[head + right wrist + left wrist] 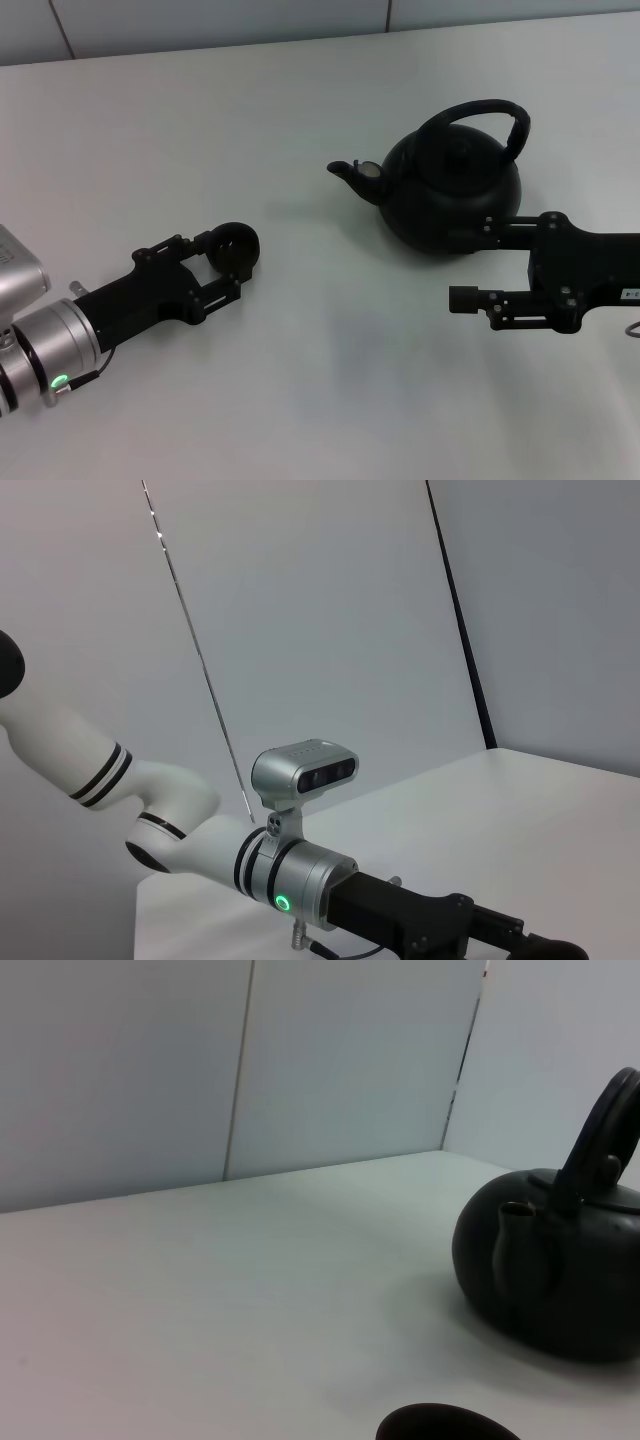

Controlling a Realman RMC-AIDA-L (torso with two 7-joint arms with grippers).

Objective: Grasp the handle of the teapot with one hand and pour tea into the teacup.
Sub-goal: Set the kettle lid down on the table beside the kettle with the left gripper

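- Two grippers are over the table [320,400].
- The left gripper [232,262] squeezes the tiny teacup [236,248].
- The right gripper [478,262] gapes wide beside the teapot [450,195], holding nothing.
- It looks heavy and slippery; grab the arched handle [490,112] on top.

Teapot [560,1270] beyond teacup [445,1425] rim

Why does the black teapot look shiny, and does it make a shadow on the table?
Head view: soft light glints off the teapot near its spout, and only a faint shadow lies under it on the table. Left wrist view: the teapot looks dull, with a pale shadow beside it.
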